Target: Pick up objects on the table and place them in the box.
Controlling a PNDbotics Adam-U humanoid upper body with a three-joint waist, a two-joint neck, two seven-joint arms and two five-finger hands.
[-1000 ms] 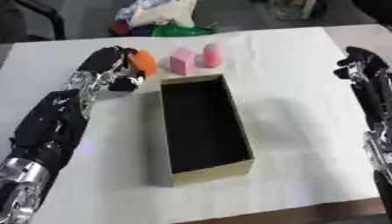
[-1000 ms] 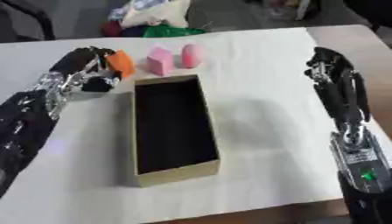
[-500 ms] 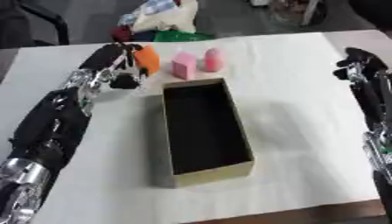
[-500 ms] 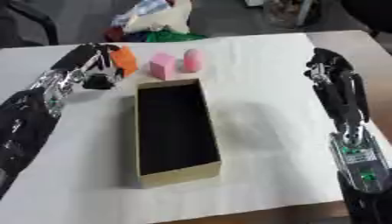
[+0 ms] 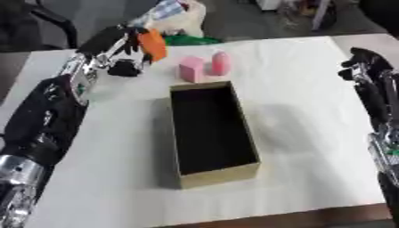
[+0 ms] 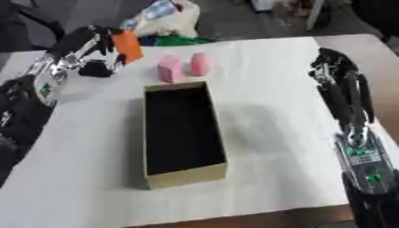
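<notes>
Spread wide under everything, a white table [image 5: 311, 102], running off to a wooden front edge. Planted in the middle, lengthwise toward the far side, a long open box [image 5: 209, 133] — tan cardboard walls, black inside, nothing visible in it. Coming in from the left edge, a black and silver left arm [image 5: 46, 120], stretched up toward the far left corner. Down the right edge, the right arm [image 6: 355, 129], held above the table with green lights glowing near the wrist.

Up at the far left, the left hand [image 5: 117, 44], fingers curled round an orange block [image 5: 152, 43] — cube-shaped, bright orange, tilted, raised above the table, off the box's far left corner. Just beside and below the block, a dark shape by the hand, too unclear to name.

On the right, the right hand [image 6: 331, 67], raised near the table's right edge, well apart from the box, holding nothing; fingers look relaxed rather than clenched.

Right behind the box's far end, two pink pieces side by side: a pink cube [image 5: 191, 70] on the left, a round pink one on the right, both just beyond the box rim.

Past the table's far edge, a heap of cloth [image 5: 175, 18], white and green, on the floor.
</notes>
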